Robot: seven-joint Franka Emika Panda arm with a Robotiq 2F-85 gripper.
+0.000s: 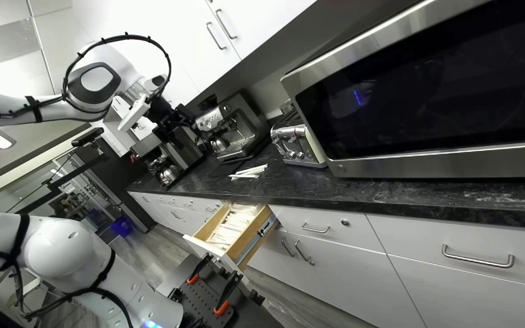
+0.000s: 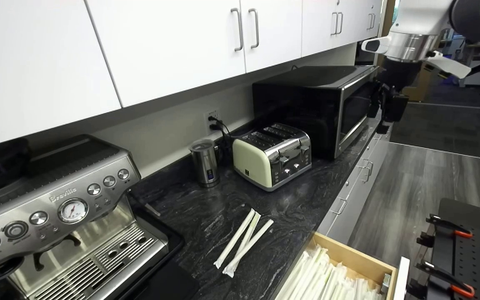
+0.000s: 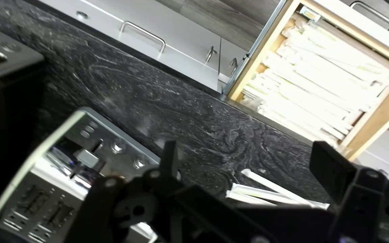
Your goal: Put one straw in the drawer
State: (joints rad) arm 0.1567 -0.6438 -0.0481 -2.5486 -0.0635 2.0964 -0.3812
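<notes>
Gripper was spread wide, nothing gripped. In exterior view, three straws were seen on counter, left, nearer and well below; open drawer to their right. In wrist view, long axes were slanted more along jaw gap than across; rotation judged needed.

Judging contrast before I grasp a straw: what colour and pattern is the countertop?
Black with grey-white marbled swirls; the countertop shows best in the wrist view.
</notes>
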